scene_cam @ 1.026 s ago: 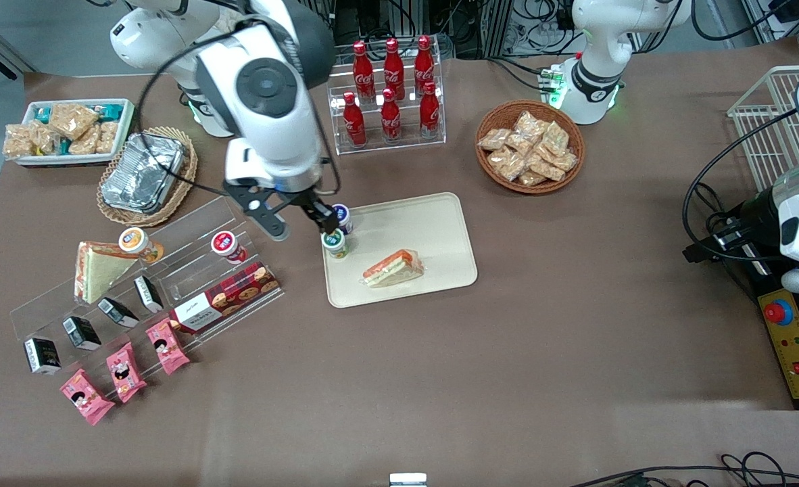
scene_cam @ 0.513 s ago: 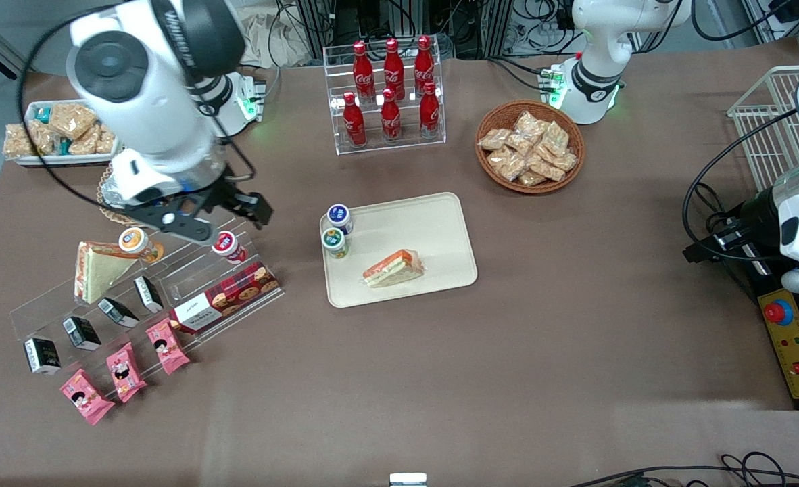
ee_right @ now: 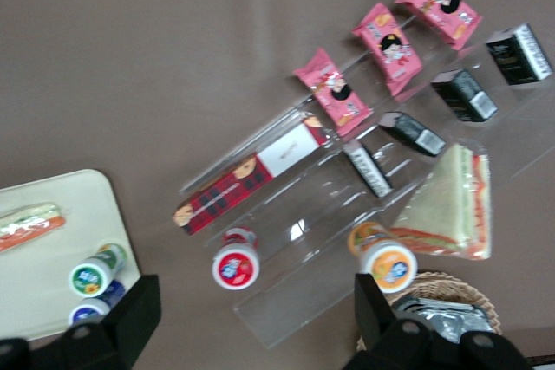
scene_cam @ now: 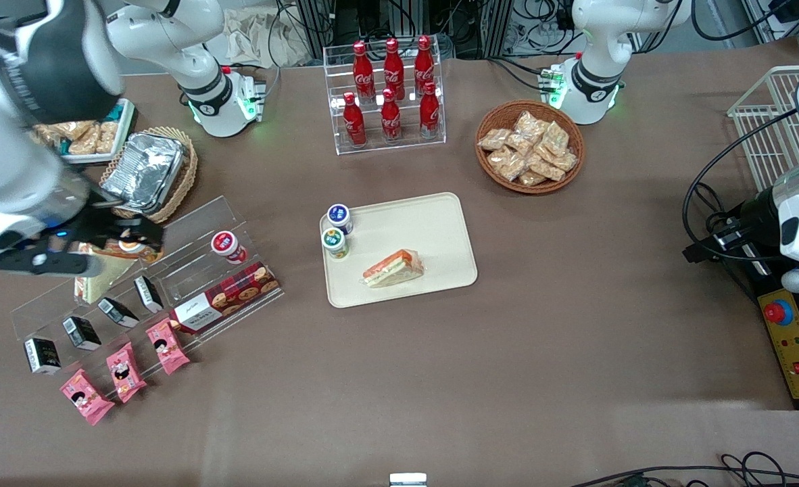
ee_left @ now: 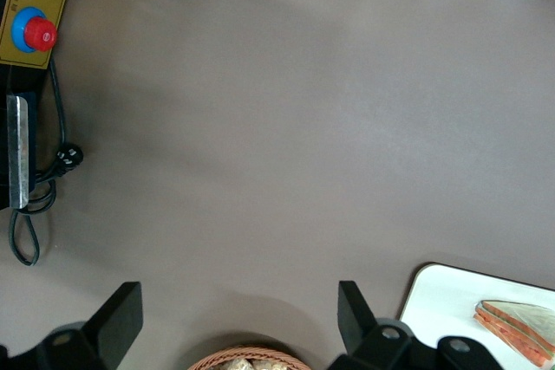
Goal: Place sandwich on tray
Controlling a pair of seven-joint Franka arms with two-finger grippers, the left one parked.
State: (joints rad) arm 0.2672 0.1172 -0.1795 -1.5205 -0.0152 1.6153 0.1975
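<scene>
— Holding the gripper (scene_cam: 82, 247) wide open and empty above the clear stand (scene_cam: 190, 226). Seeing the sandwich (scene_cam: 393, 268)?
— Lying on the tray (scene_cam: 433, 223) already, near two small cups (scene_cam: 336, 242). Risking a needless grab: dropping onto the bigger sandwich (ee_right: 451, 201) underneath, or knocking the orange-lidded cup (ee_right: 388, 264) beside it.

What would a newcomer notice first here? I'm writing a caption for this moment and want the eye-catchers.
First, the sandwich, lying on the cream tray mid-table beside two small capped cups. Next, the red cola bottles in a clear rack, farther from the front camera than the tray. Then the working arm's end effector, open and empty, hovering over the clear display shelf toward the working arm's end of the table.
</scene>
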